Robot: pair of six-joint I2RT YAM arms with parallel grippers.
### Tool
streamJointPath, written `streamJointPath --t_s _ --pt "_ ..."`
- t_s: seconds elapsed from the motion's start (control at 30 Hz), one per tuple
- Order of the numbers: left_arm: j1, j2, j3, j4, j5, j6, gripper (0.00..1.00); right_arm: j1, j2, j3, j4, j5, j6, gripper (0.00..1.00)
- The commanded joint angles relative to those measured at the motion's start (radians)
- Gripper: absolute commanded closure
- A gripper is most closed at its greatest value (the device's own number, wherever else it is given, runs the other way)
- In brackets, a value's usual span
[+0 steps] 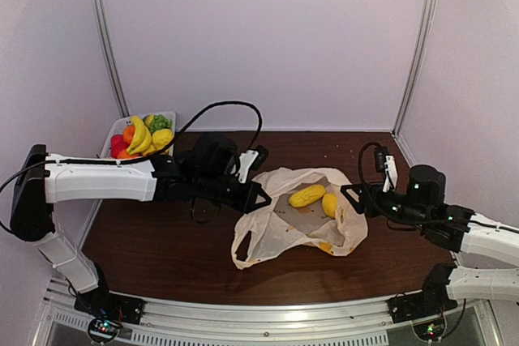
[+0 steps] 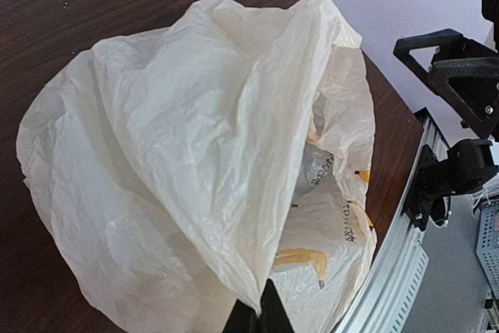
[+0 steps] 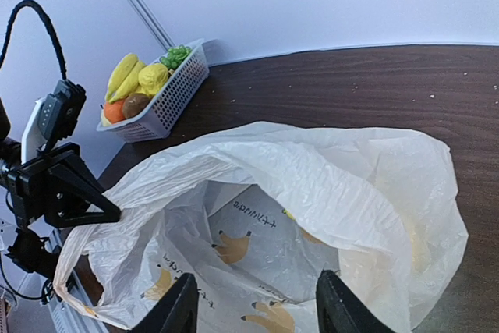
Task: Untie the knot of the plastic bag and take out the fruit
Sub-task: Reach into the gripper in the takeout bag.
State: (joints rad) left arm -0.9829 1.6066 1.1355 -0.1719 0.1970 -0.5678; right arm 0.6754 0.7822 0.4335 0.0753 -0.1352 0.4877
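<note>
The bag is thin, crinkly plastic, creamy and a bit see-through (the printed marks show through it), with a soft shine. The table looks like dark brown wood, smooth and dull. The basket is hard white plastic. The fruit is bumpy, yellow and looks like plastic. The rail is ribbed grey metal.

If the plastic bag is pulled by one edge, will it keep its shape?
Probably not: the plastic bag is thin, creased film, draping limply from the left gripper. It looks light, so it may slide whole. The fruit inside could roll.
</note>
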Motion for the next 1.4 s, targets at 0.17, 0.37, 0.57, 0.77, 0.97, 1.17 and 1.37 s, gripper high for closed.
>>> streamJointPath --t_s 0.17,0.37,0.57,0.77,0.97,1.17,1.37 --pt "0.003 -0.006 0.02 0.083 0.077 -0.013 1.0 0.102 0.152 -0.035 0.188 -0.022 0.032 0.52" --pt "0.004 -0.007 0.052 0.058 0.11 0.002 1.0 0.136 0.345 -0.07 0.437 0.001 0.127 0.54" --pt "0.0 -0.011 0.059 0.068 0.207 0.004 1.0 0.148 0.537 -0.007 0.502 0.093 0.186 0.54" --pt "-0.054 -0.023 0.062 0.071 0.292 0.035 1.0 0.148 0.691 0.061 0.463 0.208 0.239 0.49" --pt "-0.126 -0.02 0.056 0.1 0.294 0.019 1.0 0.15 0.812 0.128 0.453 0.236 0.254 0.38" --pt "-0.135 -0.018 0.017 0.133 0.285 -0.001 1.0 0.16 0.893 0.19 0.429 0.224 0.206 0.27" --pt "-0.133 -0.017 0.013 0.119 0.234 -0.001 1.0 0.212 0.94 0.282 0.296 0.291 0.128 0.18"
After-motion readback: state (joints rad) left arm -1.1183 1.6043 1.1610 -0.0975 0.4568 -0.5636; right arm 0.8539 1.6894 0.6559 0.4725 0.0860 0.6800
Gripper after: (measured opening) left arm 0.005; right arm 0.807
